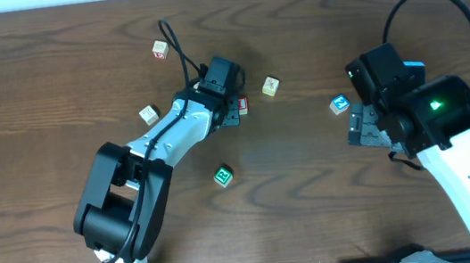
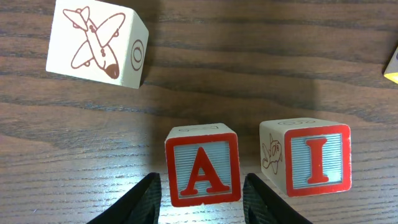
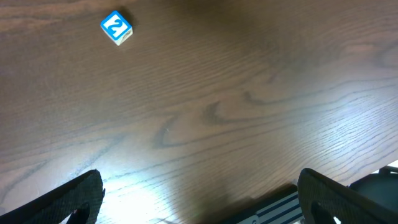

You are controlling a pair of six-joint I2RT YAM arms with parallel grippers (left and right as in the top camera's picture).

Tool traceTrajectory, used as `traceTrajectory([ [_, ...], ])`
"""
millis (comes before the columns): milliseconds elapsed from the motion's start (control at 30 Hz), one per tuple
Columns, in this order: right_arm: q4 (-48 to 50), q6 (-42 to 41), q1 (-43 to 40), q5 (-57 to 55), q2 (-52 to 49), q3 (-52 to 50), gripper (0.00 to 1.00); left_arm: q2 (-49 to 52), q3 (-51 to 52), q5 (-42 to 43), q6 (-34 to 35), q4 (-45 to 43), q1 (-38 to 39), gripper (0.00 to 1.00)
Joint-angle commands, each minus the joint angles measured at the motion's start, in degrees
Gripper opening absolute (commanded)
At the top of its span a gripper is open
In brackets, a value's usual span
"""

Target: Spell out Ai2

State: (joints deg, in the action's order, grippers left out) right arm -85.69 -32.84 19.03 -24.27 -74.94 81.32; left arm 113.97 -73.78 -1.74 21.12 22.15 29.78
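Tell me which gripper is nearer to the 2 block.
Right. The right gripper is close to the 2 block; the left gripper is far off, around the A block.

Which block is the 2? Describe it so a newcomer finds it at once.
Start at the right gripper, at the right of the table. Just above-left of it in the overhead view, alone on the wood, sits the 2 block. Its face is blue and white; its nearest neighbour, further left, is a pale block.
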Motion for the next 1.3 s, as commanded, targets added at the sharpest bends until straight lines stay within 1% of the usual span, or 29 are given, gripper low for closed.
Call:
traceTrajectory([
  [0, -0.04, 0.35, -0.37, -1.42, 0.04, 0.2, 0.99, -0.02, 0.11, -0.79, -0.39, 0.39, -0.09, 0.44],
  [200, -0.04, 0.33, -0.37, -1.42, 0.04, 0.22, 0.99, -1.31, -0.48, -1.33, -0.39, 1.46, -0.13, 0.46],
  [433, 0.0, 0.33, -0.37, -1.42, 0.04, 0.2, 0.99, -2.16, -3.34, -1.18, -0.81, 6.08, -0.13, 0.49],
  [600, 0.0, 0.33, -0.37, -1.42, 0.04, 0.2, 0.99, -4.96, -4.02, -1.2, -1.49, 6.78, -0.13, 0.52],
  [667, 0.02, 0.31, -0.37, -1.42, 0.04, 0.2, 0.99, -6.14, -4.02, -1.49, -1.68, 7.48, -0.13, 0.52],
  [700, 0.02, 0.31, -0.37, -1.42, 0.04, 0.2, 0.99, -6.82, -4.02, -2.25, -2.03, 7.96, -0.13, 0.52],
  [800, 0.22, 0.31, -0.37, -1.4, 0.04, 0.2, 0.99, -7.87, -4.02, -8.37, -2.12, 8.52, -0.15, 0.52],
  [833, 0.35, 0.33, -0.37, -1.42, 0.04, 0.2, 0.99, -7.87, -4.02, -9.81, -2.73, 8.11, -0.2, 0.48],
  [867, 0.59, 0.33, -0.37, -1.4, 0.02, 0.2, 0.99, -7.52, -4.02, -10.32, -3.93, 7.54, -0.31, 0.37],
  [900, 0.79, 0.33, -0.37, -1.4, 0.02, 0.22, 0.99, -7.08, -4.02, -10.75, -4.66, 7.26, -0.55, 0.3],
  [933, 0.81, 0.31, -0.37, -1.38, 0.04, 0.2, 0.99, -6.78, -4.02, -10.99, -4.66, 7.23, -0.66, 0.3],
  [1000, 0.79, 0.31, -0.37, -1.2, 0.04, 0.2, 0.99, -5.79, -4.0, -12.44, -4.66, 6.91, -1.14, 0.38],
  [1033, 0.74, 0.33, -0.37, -1.2, 0.04, 0.2, 0.99, -5.42, -4.0, -12.98, -4.66, 6.73, -1.4, 0.39],
  [1100, 0.59, 0.33, -0.37, -1.2, 0.02, 0.2, 0.99, -4.44, -3.98, -13.92, -4.72, 6.49, -1.95, 0.39],
  [1200, 0.52, 0.33, -0.37, -1.2, 0.04, 0.2, 0.99, -2.64, -3.98, -13.66, -4.85, 6.36, -2.97, 0.34],
  [1267, 0.5, 0.33, -0.37, -1.2, 0.02, 0.2, 0.99, -1.6, -3.98, -12.92, -4.85, 6.29, -3.52, 0.33],
])
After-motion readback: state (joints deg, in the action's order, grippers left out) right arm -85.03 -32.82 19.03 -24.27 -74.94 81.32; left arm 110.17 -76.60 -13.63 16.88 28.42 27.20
